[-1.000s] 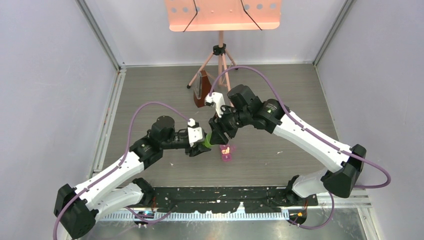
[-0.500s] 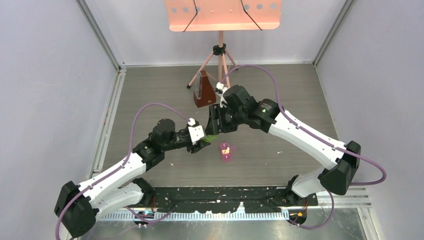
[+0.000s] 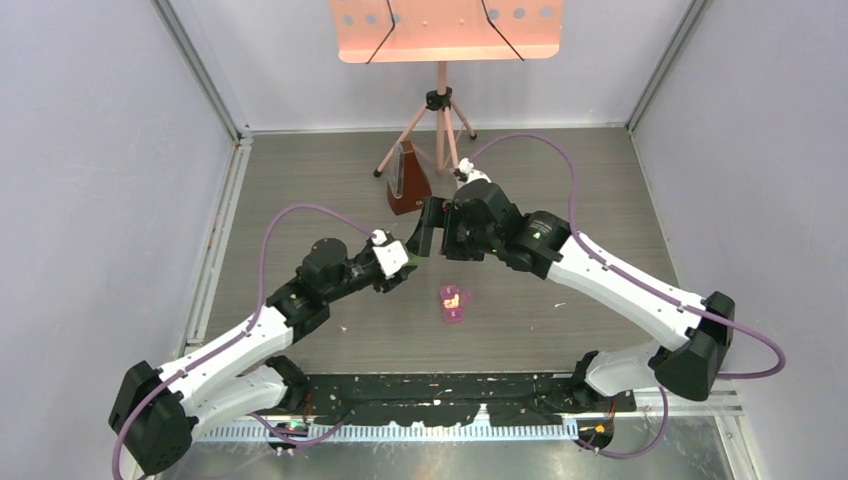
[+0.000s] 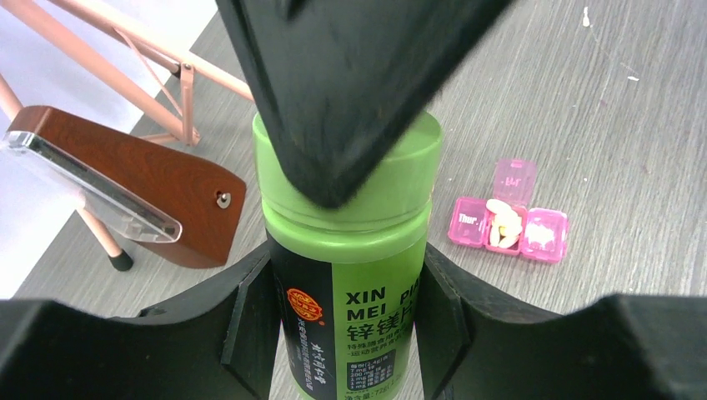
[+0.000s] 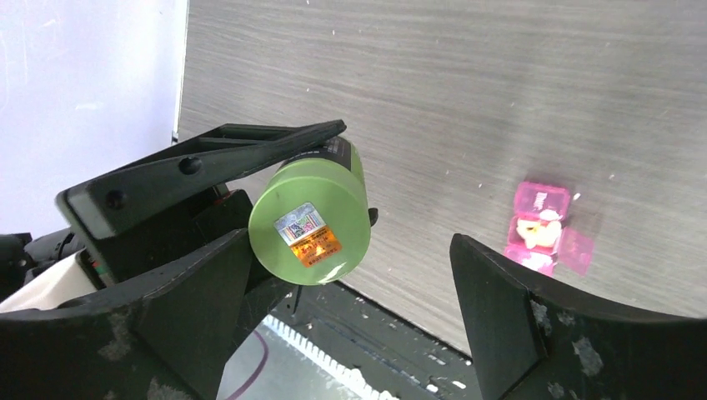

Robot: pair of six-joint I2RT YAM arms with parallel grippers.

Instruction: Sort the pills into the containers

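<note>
My left gripper (image 3: 403, 263) is shut on a green bottle (image 4: 346, 267) with a green cap and holds it above the table. My right gripper (image 3: 428, 236) is open at the bottle's cap end. In the right wrist view the cap (image 5: 310, 225) lies close to my left finger (image 5: 179, 308), with the right finger (image 5: 534, 317) well apart. The pink pill box (image 3: 452, 300) lies on the table in front of my right gripper, with one lid open. Orange-yellow pills (image 4: 503, 225) fill its middle compartment. The box also shows in the right wrist view (image 5: 542, 229).
A brown wooden metronome (image 3: 405, 180) stands behind the grippers, beside the legs of a pink tripod stand (image 3: 440, 130). White specks lie scattered on the grey table (image 3: 560, 305). The black rail (image 3: 450, 400) runs along the near edge.
My right gripper has moved away from the pill box, up and toward the back. My left gripper has drawn the bottle a little back and left.
</note>
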